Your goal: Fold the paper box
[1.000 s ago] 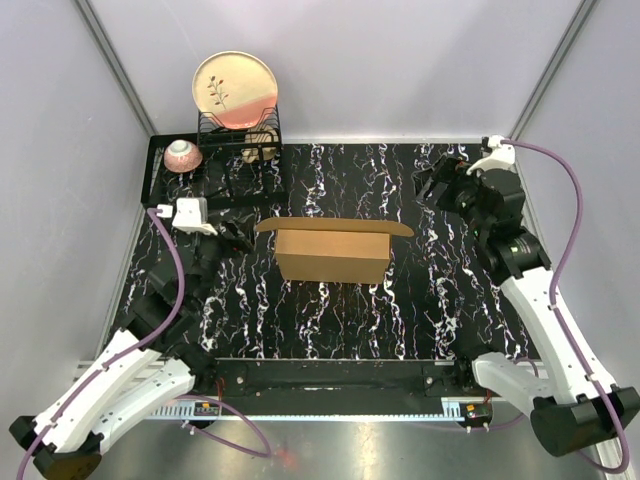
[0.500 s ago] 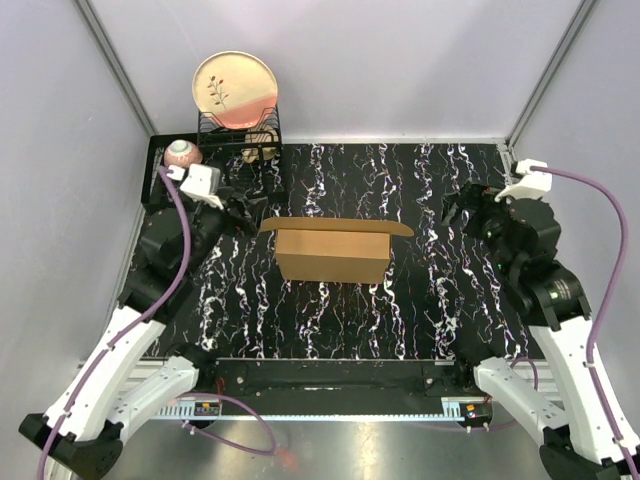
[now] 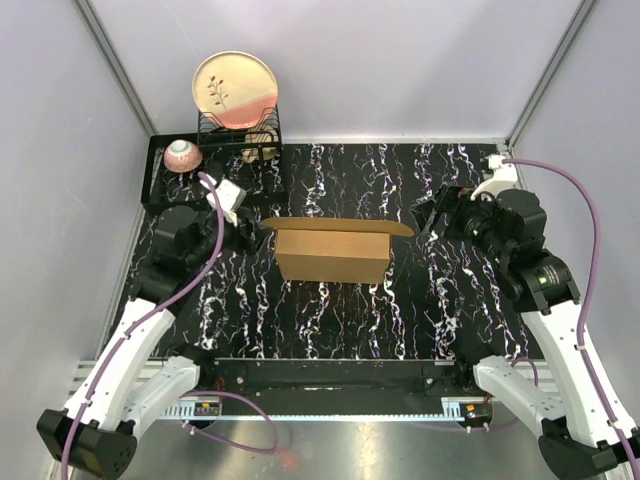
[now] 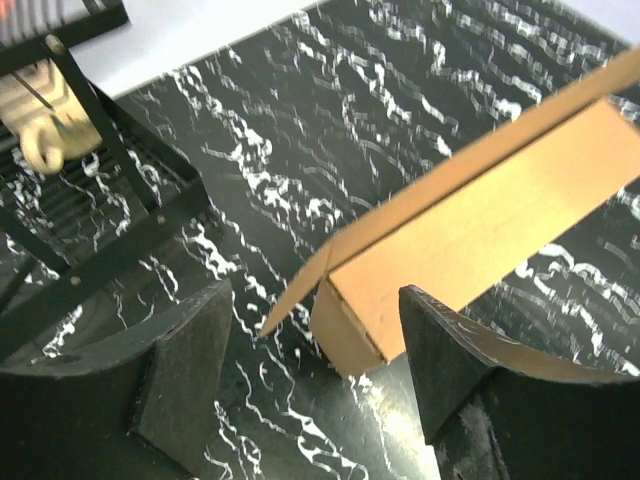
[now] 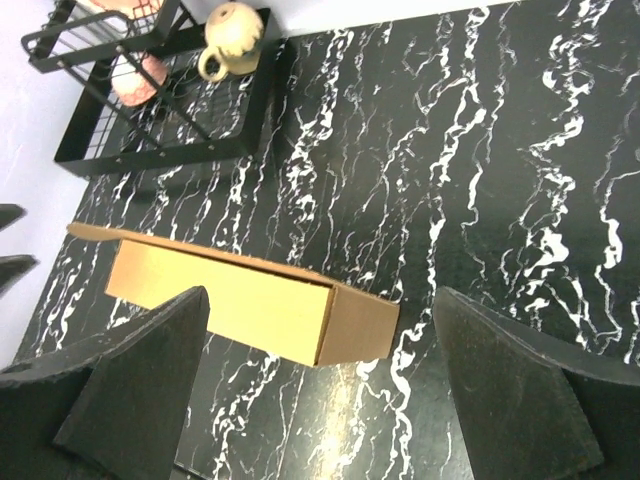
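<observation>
The paper box (image 3: 333,253) is a brown cardboard carton standing in the middle of the black marbled table, with a thin flap sticking out along its far top edge. My left gripper (image 3: 250,226) is open just off the box's left end, and the left wrist view shows that end (image 4: 440,250) ahead of the gap with both fingers clear of it. My right gripper (image 3: 432,212) is open to the right of the box, a short gap away. In the right wrist view the box (image 5: 250,305) lies ahead of the wide-spread fingers (image 5: 520,395).
A black wire dish rack (image 3: 215,160) stands at the back left, holding an upright floral plate (image 3: 235,90), a pink bowl (image 3: 183,155) and a beige cup (image 5: 230,30). White walls close in the table on three sides.
My left gripper swung up toward the rack, then came right to the box's left end. My right gripper moved toward the front, then leftward toward the box's right end. The box stayed put.
</observation>
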You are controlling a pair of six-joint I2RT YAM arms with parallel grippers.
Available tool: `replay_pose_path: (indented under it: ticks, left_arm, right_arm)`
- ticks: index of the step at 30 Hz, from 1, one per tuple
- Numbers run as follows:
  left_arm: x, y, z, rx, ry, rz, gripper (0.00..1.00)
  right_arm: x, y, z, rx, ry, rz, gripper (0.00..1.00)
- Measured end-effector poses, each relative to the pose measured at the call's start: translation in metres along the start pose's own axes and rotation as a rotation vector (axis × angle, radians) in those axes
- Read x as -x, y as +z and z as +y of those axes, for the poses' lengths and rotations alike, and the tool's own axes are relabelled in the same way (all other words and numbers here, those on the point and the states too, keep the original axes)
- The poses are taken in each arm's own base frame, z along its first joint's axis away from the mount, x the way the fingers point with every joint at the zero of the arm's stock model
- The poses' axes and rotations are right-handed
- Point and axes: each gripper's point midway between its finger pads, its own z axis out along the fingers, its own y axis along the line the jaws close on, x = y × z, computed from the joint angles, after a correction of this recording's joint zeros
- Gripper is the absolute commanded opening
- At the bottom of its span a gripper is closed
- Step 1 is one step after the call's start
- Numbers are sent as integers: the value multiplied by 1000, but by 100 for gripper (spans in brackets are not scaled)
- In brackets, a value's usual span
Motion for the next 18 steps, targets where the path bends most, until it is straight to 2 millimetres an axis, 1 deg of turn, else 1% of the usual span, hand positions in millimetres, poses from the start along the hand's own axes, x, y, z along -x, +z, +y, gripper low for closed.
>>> replay_pose_path:
  ticks: [3,6,9,16,17,18]
  left_arm:
    - [-32,3,0,-30,15,62,72]
    - [-51,6,2,-44,21,102,71]
    - [-56,10,4,-57,24,118,69]
    - [-66,24,10,-73,11,150,64]
    - [-68,26,11,-76,8,157,63]
    - [-69,27,11,-78,7,160,59]
  right_arm:
    - [-8,1,6,39,20,23,100]
    - [-17,2,9,67,36,44,100]
    - [-21,1,13,93,49,49,100]
    - [-16,-2,23,144,66,35,100]
    - [-16,-2,24,147,67,37,100]
    - [-17,-2,24,147,69,38,100]
